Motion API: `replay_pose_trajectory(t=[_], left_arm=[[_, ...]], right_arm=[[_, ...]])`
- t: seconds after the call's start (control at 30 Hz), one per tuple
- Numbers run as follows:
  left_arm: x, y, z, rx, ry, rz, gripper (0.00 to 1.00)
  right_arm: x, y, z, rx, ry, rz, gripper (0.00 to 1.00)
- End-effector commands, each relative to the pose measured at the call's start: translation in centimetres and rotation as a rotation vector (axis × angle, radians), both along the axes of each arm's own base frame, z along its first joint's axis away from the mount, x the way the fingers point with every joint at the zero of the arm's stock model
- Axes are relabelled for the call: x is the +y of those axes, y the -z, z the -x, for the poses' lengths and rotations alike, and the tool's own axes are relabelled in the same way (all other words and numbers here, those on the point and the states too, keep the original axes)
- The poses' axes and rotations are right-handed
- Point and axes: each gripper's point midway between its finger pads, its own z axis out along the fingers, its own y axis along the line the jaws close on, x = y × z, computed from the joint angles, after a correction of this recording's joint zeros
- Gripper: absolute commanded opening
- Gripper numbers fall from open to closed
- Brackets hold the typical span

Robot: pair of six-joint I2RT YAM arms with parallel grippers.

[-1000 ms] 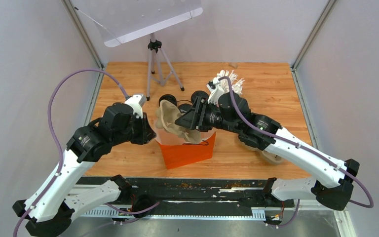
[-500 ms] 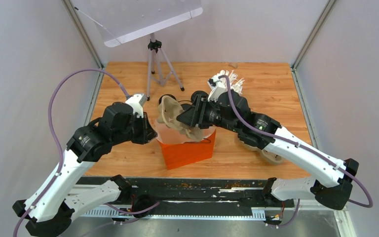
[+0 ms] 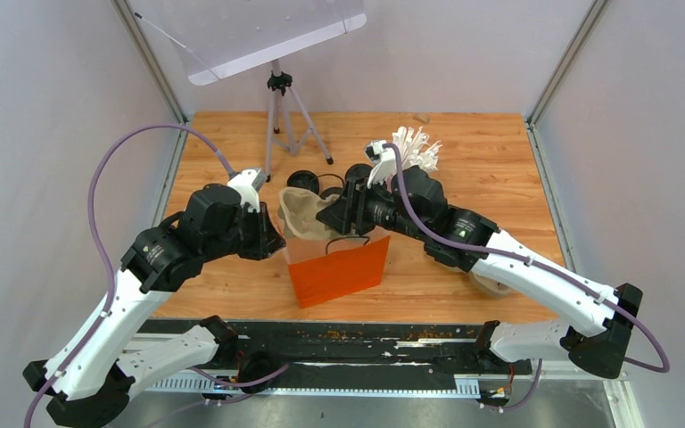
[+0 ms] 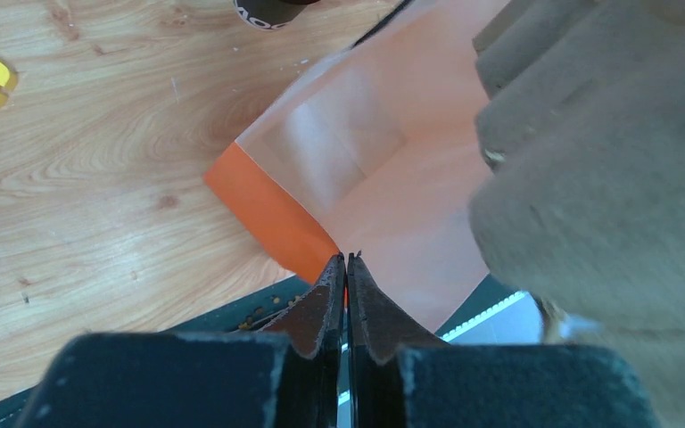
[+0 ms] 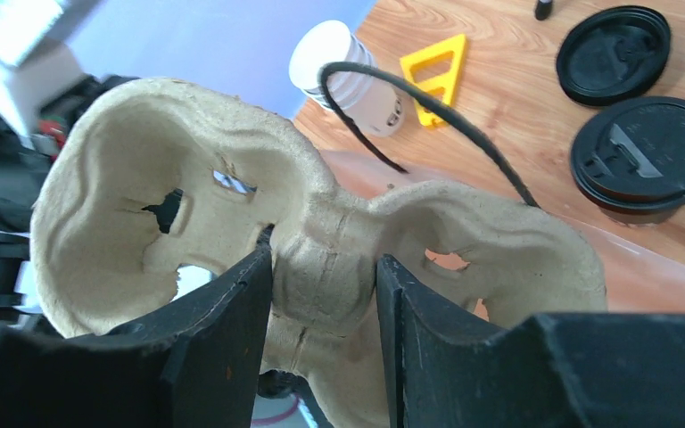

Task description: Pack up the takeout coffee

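The left gripper (image 4: 348,260) has its fingers pressed flat together, pinching the rim of the orange paper bag (image 4: 272,214) at a corner. The bag's mouth stands open and its pale inside shows. The right gripper (image 5: 325,267) is partly spread, its two fingers clamped on the narrow middle bridge of the pulp tray (image 5: 134,169). The tray is tipped up on edge with its cup wells facing the wrist camera. From above it hangs over the bag's open mouth, between the two grippers. The bag's black cord handle (image 5: 428,111) arcs past the tray's upper edge.

The takeout cups (image 5: 647,156) stand on the table beyond the bag, apart from both grippers. Two round black lids show near each other in the right wrist view, and neither is touched. A white ribbed cylinder (image 5: 348,80) just beside a yellow triangular piece (image 5: 433,76) may be another cup lying tilted, but the view is too oblique to be sure.

The bag sits near the front of the wooden table (image 3: 499,178). A bunch of white straws (image 3: 415,144) stands just behind the right wrist. At the back left a tripod (image 3: 278,116) carries a clear panel (image 3: 250,31). Plain grey walls close in the sides and back.
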Motion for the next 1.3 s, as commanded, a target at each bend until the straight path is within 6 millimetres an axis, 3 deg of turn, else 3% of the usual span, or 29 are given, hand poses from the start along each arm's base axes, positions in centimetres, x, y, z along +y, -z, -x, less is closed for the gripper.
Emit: replay_pose_trajectory(t=[0.0,0.23,0.63,0.77,0.97,1.27], left_arm=[[-0.3,-1.0,-0.4,-0.028,-0.007,0.037,0.09],[-0.6,-1.2,-0.5,-0.03,-0.008,0.048,0.08],[-0.7,-1.5,-0.6,-0.03,-0.012,0.058,0.08],[-0.8,-1.5,-0.5,-0.025,-0.014,0.068,0.08],[-1.4,-1.2,-0.4,-0.018,0.006,0.094,0.09],[-1.8,-1.3,-1.0,-0.019,0.001,0.092,0.09]], right_arm=[[-1.0,0.5,-0.7,-0.104,0.001,0.066,0.46],[-1.2,0.5,-0.9,-0.11,0.003,0.093,0.45],[-3.0,4.0,-1.8,-0.101,0.048,0.263,0.45],[-2.8,5.8,-1.8,-0.089,0.027,0.305,0.45],[-2.0,6.7,-2.2,-0.074,0.028,0.324,0.45],[-3.3,8.8,-2.5,-0.058,0.054,0.463,0.45]])
